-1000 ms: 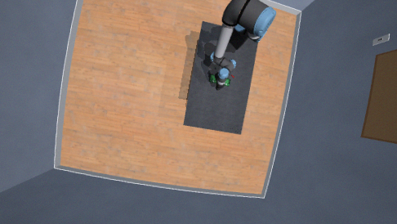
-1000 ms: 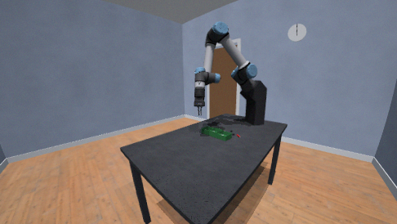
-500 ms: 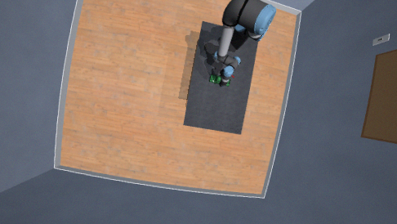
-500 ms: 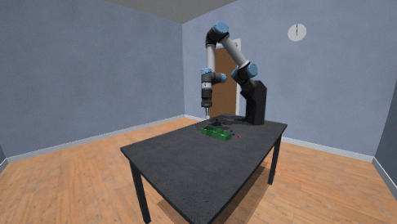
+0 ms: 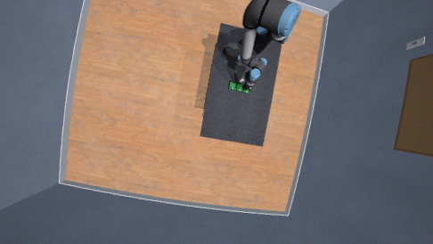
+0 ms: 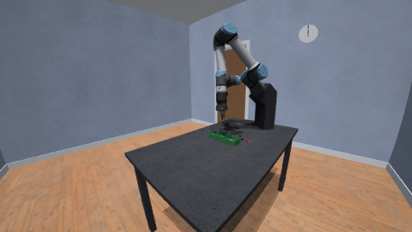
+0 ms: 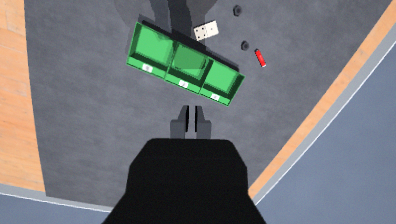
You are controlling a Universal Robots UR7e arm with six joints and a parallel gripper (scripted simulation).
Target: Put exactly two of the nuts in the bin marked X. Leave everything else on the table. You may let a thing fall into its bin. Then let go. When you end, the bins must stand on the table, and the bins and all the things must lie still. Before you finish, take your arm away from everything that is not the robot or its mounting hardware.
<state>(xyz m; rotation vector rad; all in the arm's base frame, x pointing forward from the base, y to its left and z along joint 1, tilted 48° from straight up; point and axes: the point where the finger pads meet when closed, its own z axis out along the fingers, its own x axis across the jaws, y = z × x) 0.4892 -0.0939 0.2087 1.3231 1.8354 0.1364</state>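
Two dark nuts show in the wrist view: one nut [image 7: 245, 45] lies beyond the right end of the green bins, and another nut [image 7: 237, 10] lies farther off at the top. Three joined green bins stand in a row: left bin [image 7: 153, 46], middle bin [image 7: 189, 61] and right bin [image 7: 221, 76]. No nut shows in them. Their white labels are too small to read, so I cannot tell which is marked X. My gripper [image 7: 192, 113] [image 6: 222, 118] is slightly open, with nothing between its fingers. It hangs above the table, near the row's labelled side in the wrist view.
A white domino [image 7: 206, 30] lies just behind the bins, on the side away from the labels. A small red cylinder [image 7: 260, 58] [image 6: 247, 140] lies beside the nearer nut. The dark table [image 5: 233, 122] [image 6: 191, 169] ends at straight edges, with wooden floor beyond.
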